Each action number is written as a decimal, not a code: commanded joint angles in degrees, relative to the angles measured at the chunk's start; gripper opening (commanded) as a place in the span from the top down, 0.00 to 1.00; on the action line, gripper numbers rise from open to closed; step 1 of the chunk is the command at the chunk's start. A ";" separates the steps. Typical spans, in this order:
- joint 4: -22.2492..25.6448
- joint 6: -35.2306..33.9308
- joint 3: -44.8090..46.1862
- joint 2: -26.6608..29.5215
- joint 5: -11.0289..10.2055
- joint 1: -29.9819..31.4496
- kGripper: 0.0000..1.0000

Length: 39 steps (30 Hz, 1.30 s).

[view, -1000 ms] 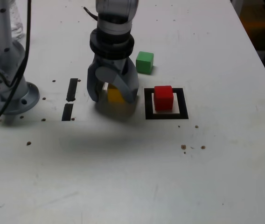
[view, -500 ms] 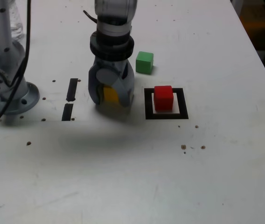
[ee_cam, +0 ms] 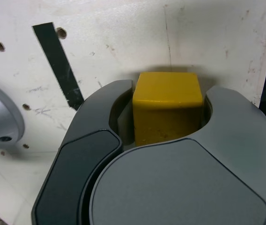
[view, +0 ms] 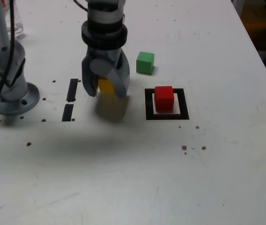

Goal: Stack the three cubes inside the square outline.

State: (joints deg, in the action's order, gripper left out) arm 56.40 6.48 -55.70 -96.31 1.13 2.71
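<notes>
My gripper (view: 107, 89) is shut on the yellow cube (view: 106, 85) and holds it a little above the table, with its shadow on the surface below. In the wrist view the yellow cube (ee_cam: 167, 107) sits squeezed between the two grey jaws. The red cube (view: 164, 98) stands inside the square outline (view: 166, 115), to the exterior view's right of my gripper. The green cube (view: 145, 62) rests on the table behind the outline.
Two short black tape strips (view: 70, 98) lie to the exterior view's left of my gripper. The arm's grey base (view: 9, 91) stands at the left edge. Small dark specks (view: 184, 147) dot the white table (view: 133, 178). One tape strip (ee_cam: 58, 63) shows in the wrist view.
My gripper closed on the yellow cube, then rose and shifted slightly to the exterior view's left with the cube in it. The red and green cubes stayed put.
</notes>
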 commanded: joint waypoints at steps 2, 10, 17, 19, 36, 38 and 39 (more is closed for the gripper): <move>1.91 -0.39 -1.69 0.92 0.10 -0.16 0.77; 8.26 -2.55 -8.93 0.91 0.52 0.75 0.77; 12.62 -4.78 -15.32 -0.42 -0.28 1.40 0.77; 13.49 -5.56 -16.91 -1.06 -0.65 1.45 0.77; 17.33 -9.24 -26.49 -8.39 -1.75 4.42 0.77; 17.49 -9.58 -27.61 -9.36 -1.72 4.95 0.77; 17.60 -9.75 -28.19 -9.82 -1.70 5.21 0.77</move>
State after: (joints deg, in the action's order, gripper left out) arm 73.88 -3.14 -83.46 -105.76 -0.56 7.74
